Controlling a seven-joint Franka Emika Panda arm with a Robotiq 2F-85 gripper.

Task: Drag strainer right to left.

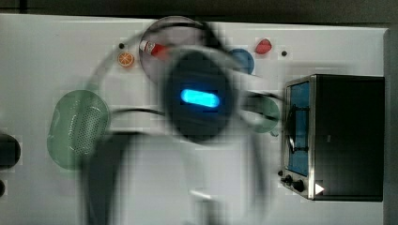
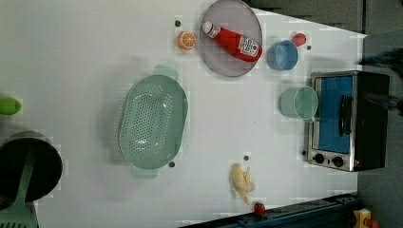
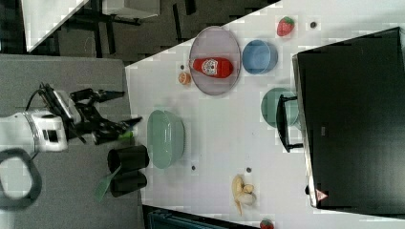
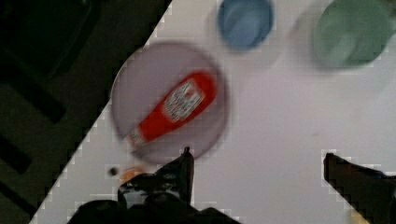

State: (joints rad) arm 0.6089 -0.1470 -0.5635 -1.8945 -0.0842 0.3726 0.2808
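Fingers [image 4: 257, 163] of the Franka arm stand spread wide and grasp nothing, the wrist view showing bare white surface [image 4: 280, 121] between the two dark tips. Beyond them in that view lie a grey round plate [image 4: 140, 88] carrying a red ketchup bottle [image 4: 175, 109] on its side, a round blue bowl [image 4: 245, 21] and a green cup [image 4: 355, 32].

The strainer [image 2: 153, 122], a pale green oval colander with a field of small holes, sits upright on the surface [image 2: 71, 71], well apart from the arm's fingers. In the left view it lies left of centre, its two handles pointing toward the top and bottom edges of the picture. In the right view the strainer [image 3: 165, 138] rests close to the surface's left-hand edge, just beside a black pot [image 3: 128, 158] that holds a green spatula [image 3: 106, 185]. The gripper [image 3: 122, 109] hangs high above the middle of the surface, well clear of the strainer.

In the top view the blurred arm [image 1: 199, 96], a blue light glowing on it, covers the middle of the scene, with the strainer [image 1: 77, 129] to the top view's left.

Along the far edge in the left view are an orange slice [image 2: 186, 40], the plate, the blue bowl and a strawberry [image 2: 299, 39]. A toaster oven [image 2: 349, 121] stands at the left view's right end of the surface, the green cup [image 2: 299, 102] just beside its door. A banana [image 2: 241, 183] lies near the bottom edge in the left view.
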